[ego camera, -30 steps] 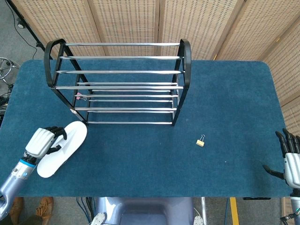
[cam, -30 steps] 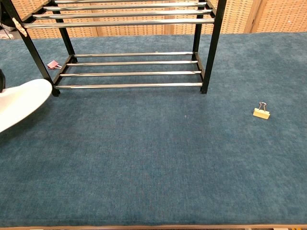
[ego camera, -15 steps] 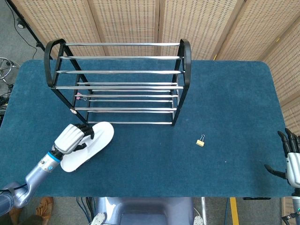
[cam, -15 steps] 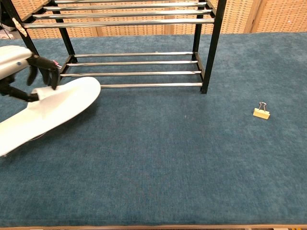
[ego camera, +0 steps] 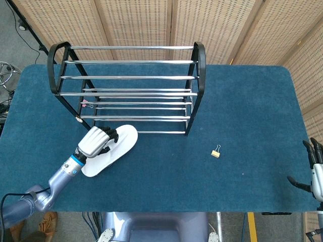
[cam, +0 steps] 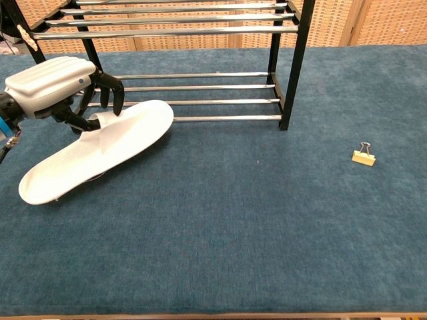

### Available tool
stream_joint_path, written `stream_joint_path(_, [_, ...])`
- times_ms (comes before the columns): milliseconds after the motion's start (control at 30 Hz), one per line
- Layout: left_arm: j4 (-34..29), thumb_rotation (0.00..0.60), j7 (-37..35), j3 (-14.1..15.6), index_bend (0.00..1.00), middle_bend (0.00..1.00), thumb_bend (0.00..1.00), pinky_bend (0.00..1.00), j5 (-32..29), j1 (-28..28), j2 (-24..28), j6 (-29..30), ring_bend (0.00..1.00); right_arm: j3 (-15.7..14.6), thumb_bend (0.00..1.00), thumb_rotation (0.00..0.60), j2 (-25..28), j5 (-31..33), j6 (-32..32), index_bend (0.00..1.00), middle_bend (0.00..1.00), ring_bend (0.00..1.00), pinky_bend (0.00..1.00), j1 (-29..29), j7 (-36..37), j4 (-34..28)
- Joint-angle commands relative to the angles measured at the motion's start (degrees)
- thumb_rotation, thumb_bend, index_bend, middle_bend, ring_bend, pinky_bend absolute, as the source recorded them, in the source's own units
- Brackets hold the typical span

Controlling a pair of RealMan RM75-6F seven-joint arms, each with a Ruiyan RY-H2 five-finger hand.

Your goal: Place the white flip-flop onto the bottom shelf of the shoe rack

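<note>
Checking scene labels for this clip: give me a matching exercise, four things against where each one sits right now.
Things:
1. white flip-flop
2. beige binder clip
3. pink clip
4. right hand

Places:
A. under the shoe rack, near its left end
B. at the table's right edge, holding nothing
C. alone on the cloth, right of the rack
D. in the left hand, toe at the bottom shelf's front rail

Pairs: 1-D, 2-C, 3-A, 4-B

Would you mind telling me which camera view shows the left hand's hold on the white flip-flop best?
The chest view: the left hand shows large and side-on, its dark fingers curled over the white flip-flop. The head view shows the hand from above, covering part of the flip-flop.
</note>
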Motion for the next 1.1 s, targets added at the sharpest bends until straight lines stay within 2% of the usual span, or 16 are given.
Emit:
stream_joint_path(33, [1.1,0.6,-0.5,-0.3,0.72,0.53,0.49,0.64,-0.7,-0.7,-1.0,-0.9,0.51,0.0,0.0,0.6,0.0,0.1,-0.1,0.0,0.0,0.0,0.0,0.0,0.1,0.0])
stream_joint_path(233, [3.6,0.6,-0.6,-1.6,0.72,0.53,0.49,0.64,-2.3,-1.7,-3.0,-1.9,0.51,0.1,0.0,0.6,0.0,0.3,-0.4,0.0,0.0,0.0,0.0,0.1,0.2,0.2])
stream_joint_path(433, [4.0,0.6,0.0,-3.8,0.72,0.53,0.49,0.64,-5.9,-3.1,-4.9,-5.5,0.51,-0.2,0.0,0.6,0.3,0.2,-1.5,0.0,0.0,0.0,0.0,0.4,2.0,0.0])
stream_joint_path(600, [3.6,0.6,5.1,-7.1,0.72,0.53,0.49,0.64,-10.5,-4.2,-6.7,-8.6,0.51,-0.1,0.0,0.6,0.4,0.6,-2.3,0.0,0.0,0.0,0.0,0.5,2.6,0.5])
stream_joint_path(867, [2.4,0.6,9.2,-9.4,0.72,0.53,0.49,0.64,-14.0,-5.8,-7.3,-11.4,0.51,0.0,0.0,0.6,0.5,1.0,-2.6,0.0,0.0,0.0,0.0,0.6,3.0,0.7])
stream_joint_path(1100, [4.1,0.6,12.1,-10.9,0.72,0.53,0.49,0.64,-16.3,-7.9,-7.9,-13.9,0.51,0.2,0.0,0.6,0.7,1.5,-3.0,0.0,0.0,0.0,0.0,0.6,3.9,1.1])
